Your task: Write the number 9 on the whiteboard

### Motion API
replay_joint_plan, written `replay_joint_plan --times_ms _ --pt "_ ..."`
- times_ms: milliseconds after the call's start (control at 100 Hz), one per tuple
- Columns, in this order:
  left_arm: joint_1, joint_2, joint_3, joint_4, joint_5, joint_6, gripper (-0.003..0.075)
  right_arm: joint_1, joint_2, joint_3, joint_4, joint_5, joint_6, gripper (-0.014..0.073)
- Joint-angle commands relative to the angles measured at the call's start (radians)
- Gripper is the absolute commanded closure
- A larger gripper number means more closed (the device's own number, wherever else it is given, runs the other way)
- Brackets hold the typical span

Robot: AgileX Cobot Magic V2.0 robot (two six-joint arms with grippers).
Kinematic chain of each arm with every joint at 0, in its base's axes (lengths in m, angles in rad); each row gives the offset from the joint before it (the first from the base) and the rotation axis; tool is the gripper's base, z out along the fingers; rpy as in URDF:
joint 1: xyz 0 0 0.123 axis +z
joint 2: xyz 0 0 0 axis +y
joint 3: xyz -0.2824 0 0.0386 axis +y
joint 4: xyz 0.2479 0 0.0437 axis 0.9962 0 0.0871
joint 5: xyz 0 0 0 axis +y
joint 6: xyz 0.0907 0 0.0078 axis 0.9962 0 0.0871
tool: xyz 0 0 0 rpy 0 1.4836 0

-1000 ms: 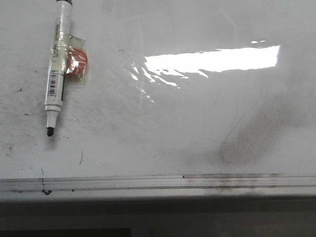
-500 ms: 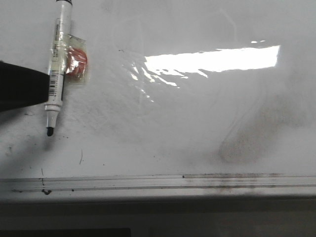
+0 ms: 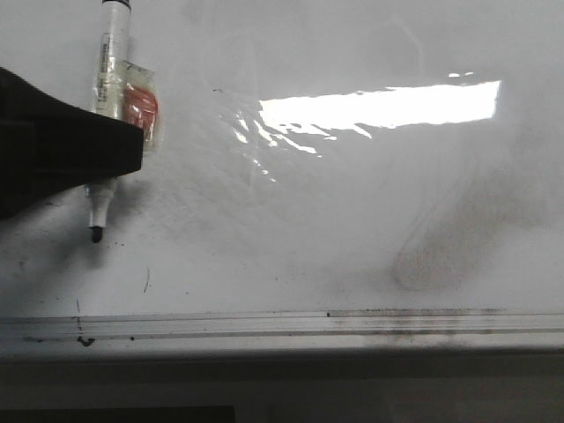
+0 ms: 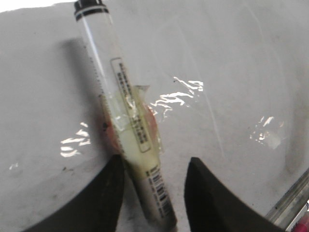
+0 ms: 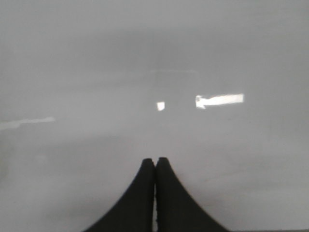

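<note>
The whiteboard lies glossy and white, smudged with grey. The number 9 does not show in any view. A white marker with a black tip lies at the board's left, an orange piece taped to its side. My left gripper reaches in from the left and covers the marker's lower barrel. In the left wrist view this gripper is open, and the marker lies between its fingers, against one of them. My right gripper is shut and empty over bare board.
A metal strip runs along the board's near edge, with a dark band below it. A grey erased-ink stain marks the right part of the board. A bright window glare lies across the middle.
My left gripper has come in from the left and now straddles the marker's lower barrel. The marker's tip has shifted slightly to the right.
</note>
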Motion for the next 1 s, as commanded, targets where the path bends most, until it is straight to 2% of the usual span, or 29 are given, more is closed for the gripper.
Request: replay_joint_plan --times_ms 0,80,230,290,360,430,500,580,630,790,990 --pt "-0.001 0.014 -0.023 -0.032 -0.027 0.005 0.0617 0.063 0.016 -0.038 -0.001 -0.064 0.001 0.0657" --pt "-0.001 0.014 -0.023 -0.032 -0.014 0.017 0.0741 0.131 0.021 -0.038 -0.001 -0.06 0.001 0.0657" --pt "-0.001 0.014 -0.023 -0.024 0.002 0.018 0.0741 0.265 0.063 -0.076 0.006 -0.028 -0.042 0.0657" --pt "-0.001 0.009 -0.023 0.023 0.005 0.018 0.0741 0.322 0.09 -0.108 0.045 -0.024 -0.128 0.0656" --pt "-0.001 -0.006 -0.023 0.103 0.01 0.018 0.0741 0.384 0.134 -0.159 0.158 -0.02 -0.265 0.0639" --pt "-0.003 -0.029 -0.023 0.194 0.019 0.018 0.0741 0.441 0.192 -0.213 0.29 0.001 -0.394 0.0557" --pt "-0.003 -0.059 -0.023 0.337 0.038 0.018 0.0741 0.495 0.267 -0.274 0.375 0.031 -0.502 0.0403" --pt "-0.003 -0.087 -0.023 0.518 0.053 0.018 0.0741 0.541 0.347 -0.33 0.421 0.036 -0.539 0.0259" --pt "-0.003 -0.104 -0.023 0.593 0.053 0.018 0.0741 0.569 0.386 -0.364 0.437 0.038 -0.552 0.0211" --pt "-0.003 -0.116 -0.023 0.714 0.053 0.018 0.0741 0.688 0.506 -0.443 0.442 0.029 -0.589 0.0209" --pt "-0.003 -0.114 -0.023 0.74 0.051 0.018 0.0741 0.861 0.632 -0.463 0.442 -0.146 -0.589 0.0209"
